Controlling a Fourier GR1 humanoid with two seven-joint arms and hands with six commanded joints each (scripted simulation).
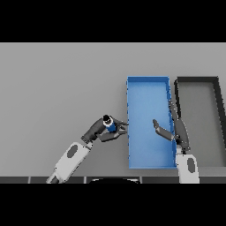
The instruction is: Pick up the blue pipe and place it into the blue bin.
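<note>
table (57, 79): plain grey | pipe (110, 125): blue, black end | near bin (148, 132): blue | far bin (198, 123): black rim, grey floor | hands (175, 128): dark

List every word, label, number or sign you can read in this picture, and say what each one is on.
None: no readable text shows anywhere.
The blue pipe, held in the left hand, shows no marking.
The blue bin and the black bin are plain.
The right hand and the grey table carry no signs.

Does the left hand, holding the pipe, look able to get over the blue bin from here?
Probably yes: the left hand grips the blue pipe just beside the blue bin, with nothing between them.
</note>
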